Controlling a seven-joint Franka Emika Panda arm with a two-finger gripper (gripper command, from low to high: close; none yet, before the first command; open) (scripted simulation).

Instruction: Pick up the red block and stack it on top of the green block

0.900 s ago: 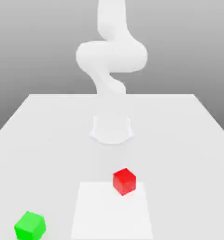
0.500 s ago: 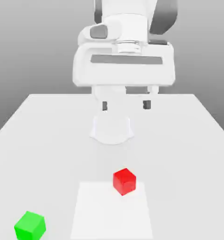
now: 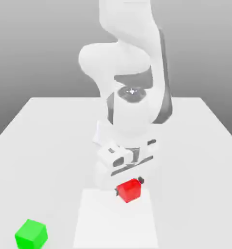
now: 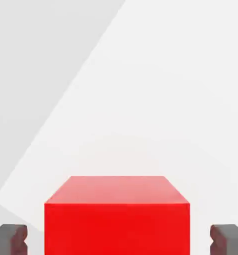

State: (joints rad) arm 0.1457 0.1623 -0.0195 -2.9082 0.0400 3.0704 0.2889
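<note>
The red block [image 3: 129, 189] rests on the white table, on the pale square patch near the front. My gripper [image 3: 129, 185] has come down over it, its white hand just behind and above the block. In the hand view the red block [image 4: 117, 216] sits between my two dark fingertips [image 4: 10, 239], which stand apart from its sides with a visible gap on each, so the gripper is open around it. The green block [image 3: 31, 234] lies at the front of the exterior view's left, well away from the gripper.
The arm's round white base [image 3: 100, 138] stands mid-table behind the hand. A lighter square patch [image 3: 115, 226] marks the table [image 3: 49, 146] near its front edge. The table's side edges run along both sides of the exterior view.
The hand has dropped from high above the table down onto the red block and has turned about its axis. Both blocks stay where they were.
</note>
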